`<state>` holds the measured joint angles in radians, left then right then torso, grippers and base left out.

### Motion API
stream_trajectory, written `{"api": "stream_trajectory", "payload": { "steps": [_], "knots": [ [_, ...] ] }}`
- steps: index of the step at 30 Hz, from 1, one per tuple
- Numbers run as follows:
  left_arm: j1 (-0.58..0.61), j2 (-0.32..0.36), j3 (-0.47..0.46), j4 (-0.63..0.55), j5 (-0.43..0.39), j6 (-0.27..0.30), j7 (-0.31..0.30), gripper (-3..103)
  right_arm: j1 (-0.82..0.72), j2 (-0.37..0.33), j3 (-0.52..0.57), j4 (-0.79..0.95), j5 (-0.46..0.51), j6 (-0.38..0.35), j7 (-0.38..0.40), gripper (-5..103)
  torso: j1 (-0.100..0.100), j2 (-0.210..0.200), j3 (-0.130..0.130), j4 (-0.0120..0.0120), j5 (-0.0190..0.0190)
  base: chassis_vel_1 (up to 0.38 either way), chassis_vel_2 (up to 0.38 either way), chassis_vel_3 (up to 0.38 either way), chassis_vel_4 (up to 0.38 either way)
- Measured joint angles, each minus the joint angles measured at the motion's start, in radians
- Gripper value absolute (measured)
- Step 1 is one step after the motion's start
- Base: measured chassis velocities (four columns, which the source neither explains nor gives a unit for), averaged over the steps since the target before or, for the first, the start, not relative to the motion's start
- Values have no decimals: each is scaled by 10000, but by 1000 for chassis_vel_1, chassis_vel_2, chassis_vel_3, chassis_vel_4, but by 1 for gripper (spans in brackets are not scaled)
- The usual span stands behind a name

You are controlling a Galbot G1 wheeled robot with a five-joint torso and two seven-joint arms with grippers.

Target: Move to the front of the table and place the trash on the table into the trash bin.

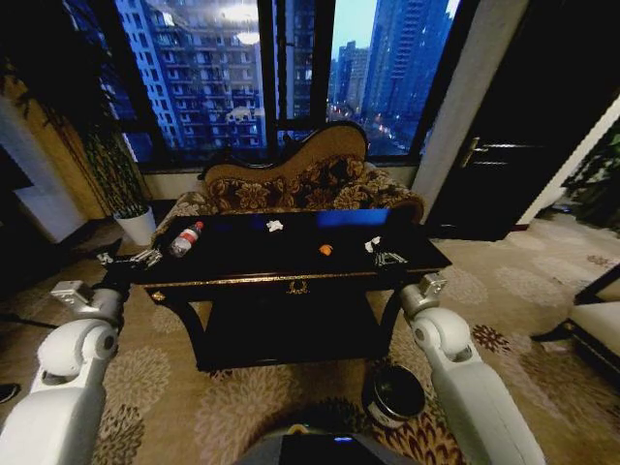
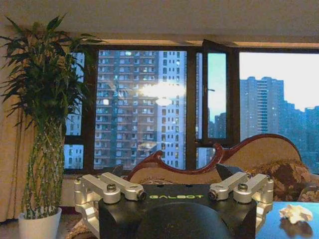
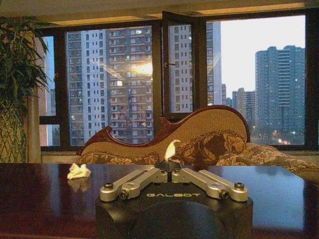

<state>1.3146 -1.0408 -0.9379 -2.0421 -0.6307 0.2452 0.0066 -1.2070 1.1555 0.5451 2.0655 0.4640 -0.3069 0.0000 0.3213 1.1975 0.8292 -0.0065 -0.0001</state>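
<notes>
**Right arm closed on a wrapper while the rest of the litter waited**

The robot stood square to the front edge of the black table (image 1: 291,281), so the driving part looked done and the picking-up was the step in hand. Its right gripper (image 1: 388,258) sat over the surface near the front right corner, and in the right wrist view its fingers (image 3: 149,175) were drawn together around a small pale scrap of wrapper (image 3: 171,149) that stuck up between the tips. To my eye that piece was already held.

The left gripper (image 1: 143,258) hung just off the left end of the surface with its fingers (image 2: 122,186) spread wide and nothing between them. The plastic bottle (image 1: 185,239) lay on its side close by, near the left edge. A crumpled paper wad (image 1: 275,225) rested toward the back edge, about the middle, and a small orange bit (image 1: 325,249) lay right of centre, apart from the right gripper.

The trash bin (image 1: 395,395) stood on the carpet below the front right corner, beside the right arm. I judged the next move called for lifting the wrapper clear, swinging back and down past the gold-trimmed edge, and letting go only once squarely above the bin's mouth.
</notes>
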Motion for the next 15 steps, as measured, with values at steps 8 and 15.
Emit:
{"api": "stream_trajectory", "payload": {
  "steps": [8,15],
  "knots": [
    [28,-9,-14,-29,4,3,0,100,-35,25,-20,-2,-31,4,0,0,2,-1,0,0,-1,141,-126,-130,122],
    [35,-49,-2,-43,15,3,12,100,-94,58,-12,1,-90,13,0,0,3,0,0,0,-1,165,-169,-174,178]
  ]
}}
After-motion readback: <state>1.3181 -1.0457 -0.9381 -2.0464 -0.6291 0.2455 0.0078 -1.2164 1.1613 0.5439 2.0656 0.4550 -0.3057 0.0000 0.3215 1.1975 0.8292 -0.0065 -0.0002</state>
